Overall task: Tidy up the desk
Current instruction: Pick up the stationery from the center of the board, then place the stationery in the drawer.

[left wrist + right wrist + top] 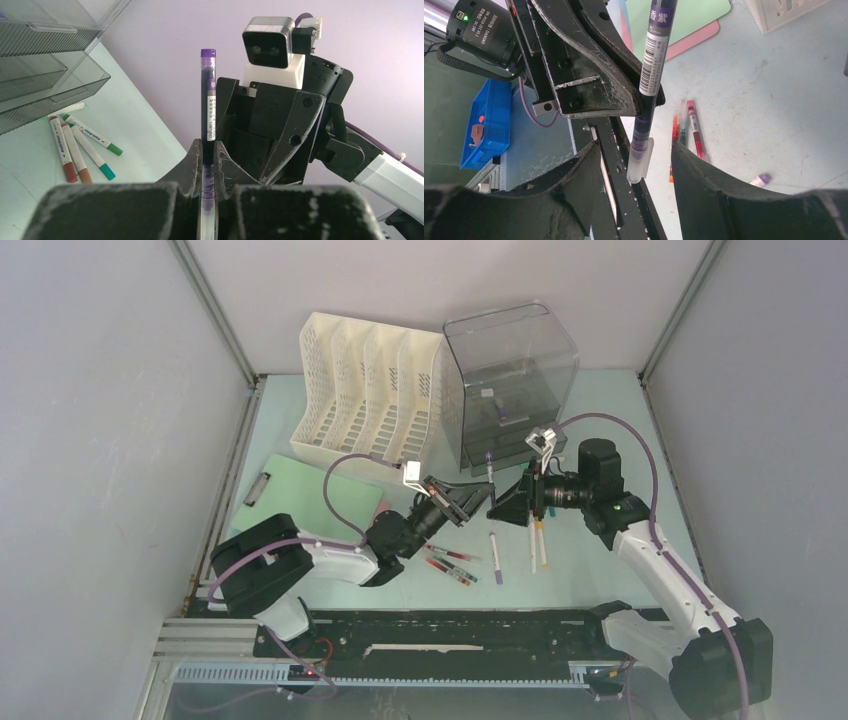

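We see the left gripper clamped on a purple pen, held above the desk near its middle, while the right gripper stands spread on either side of that pen, clear of it

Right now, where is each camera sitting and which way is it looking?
Top camera: above and behind, looking down on the desk; left arm and right arm show.
Left wrist camera: on the left arm, facing the right arm; its own left gripper shows, shut on a purple pen.
Right wrist camera: on the right arm, facing the left arm and desk; its own right gripper shows, open.
Both wrist views share the purple pen.
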Motion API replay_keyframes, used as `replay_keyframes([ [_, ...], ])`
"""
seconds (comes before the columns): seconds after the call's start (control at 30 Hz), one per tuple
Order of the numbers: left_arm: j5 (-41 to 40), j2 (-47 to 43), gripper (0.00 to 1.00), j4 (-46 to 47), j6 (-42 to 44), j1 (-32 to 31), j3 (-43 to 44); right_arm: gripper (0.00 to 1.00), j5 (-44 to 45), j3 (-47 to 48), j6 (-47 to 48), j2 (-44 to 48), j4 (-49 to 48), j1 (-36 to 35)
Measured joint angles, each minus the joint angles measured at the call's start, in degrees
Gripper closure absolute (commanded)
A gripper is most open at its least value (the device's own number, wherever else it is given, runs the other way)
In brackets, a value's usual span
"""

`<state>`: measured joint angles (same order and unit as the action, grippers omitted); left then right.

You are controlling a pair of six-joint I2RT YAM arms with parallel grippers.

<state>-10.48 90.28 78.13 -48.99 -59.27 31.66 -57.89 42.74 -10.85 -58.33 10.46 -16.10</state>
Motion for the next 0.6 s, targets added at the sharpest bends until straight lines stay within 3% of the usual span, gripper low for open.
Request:
replay_keyframes([
  [0.3,0.13,0.66,1.0,0.13,-0.02,-0.2,0.09,0.48,0.87,0.0,0.04,0.0,-0.15,-0.11],
  [0.6,0.15,1.22,0.98,0.33,-0.02,-0.61,0.09,0.74,1.2,0.0,0.2,0.0,-0.46,-0.11],
])
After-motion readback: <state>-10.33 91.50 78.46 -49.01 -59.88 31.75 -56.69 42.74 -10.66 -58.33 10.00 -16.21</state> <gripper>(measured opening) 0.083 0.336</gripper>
